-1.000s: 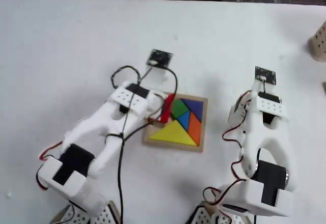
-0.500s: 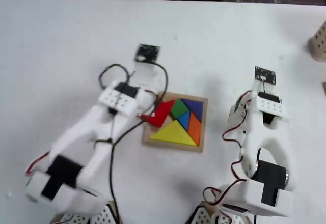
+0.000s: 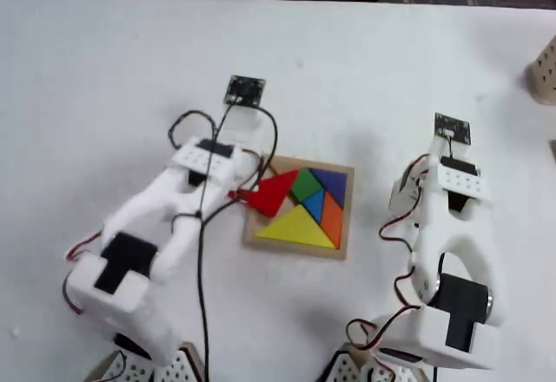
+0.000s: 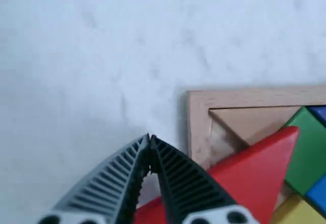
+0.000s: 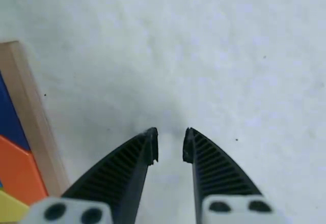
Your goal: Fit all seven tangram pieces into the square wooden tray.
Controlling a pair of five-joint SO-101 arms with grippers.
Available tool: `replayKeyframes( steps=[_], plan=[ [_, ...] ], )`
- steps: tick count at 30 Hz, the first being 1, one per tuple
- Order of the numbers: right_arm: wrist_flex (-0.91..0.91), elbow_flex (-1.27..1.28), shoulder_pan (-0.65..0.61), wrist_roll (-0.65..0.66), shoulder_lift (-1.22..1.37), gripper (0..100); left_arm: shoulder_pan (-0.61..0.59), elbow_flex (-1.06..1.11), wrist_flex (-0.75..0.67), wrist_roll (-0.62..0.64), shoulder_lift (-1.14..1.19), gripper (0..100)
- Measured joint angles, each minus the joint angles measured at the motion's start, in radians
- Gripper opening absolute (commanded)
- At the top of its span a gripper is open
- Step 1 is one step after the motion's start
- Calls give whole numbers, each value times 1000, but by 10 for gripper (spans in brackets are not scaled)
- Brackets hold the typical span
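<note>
The square wooden tray (image 3: 349, 217) lies between the two arms. In it are a yellow triangle (image 3: 300, 226), an orange piece (image 3: 333, 214), a green piece (image 3: 304, 182) and blue pieces (image 3: 332, 180). A red triangle (image 3: 271, 193) rests tilted across the tray's left rim, its point over the green piece's edge. My left gripper (image 4: 150, 141) is shut at the tray's outer left corner. The red triangle (image 4: 249, 175) lies against one finger, with nothing between the pads. My right gripper (image 5: 170, 145) is open a little over bare table, right of the tray rim (image 5: 30, 112).
A perforated wooden object (image 3: 545, 74) stands at the table's right edge. The right arm (image 3: 452, 182) stands right of the tray, and both arm bases sit at the near edge. White table stretches behind the tray.
The left arm drew back to the left. The red triangle went from standing on edge along the tray's left side to lying tilted over the rim. The right arm kept still.
</note>
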Motion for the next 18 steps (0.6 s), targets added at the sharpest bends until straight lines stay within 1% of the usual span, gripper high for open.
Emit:
replayKeyframes(
  steps=[3, 8, 14, 18],
  plan=[
    [0, 0, 0, 0, 0, 91, 0, -51, 121, -8, 9, 23],
    [0, 0, 0, 0, 0, 91, 0, -55, 262, -6, 15, 23],
    [-9, 0, 0, 0, 0, 91, 6, -55, 387, -6, 15, 22],
    [-9, 0, 0, 0, 0, 91, 58, -55, 416, -6, 15, 22]
  ],
)
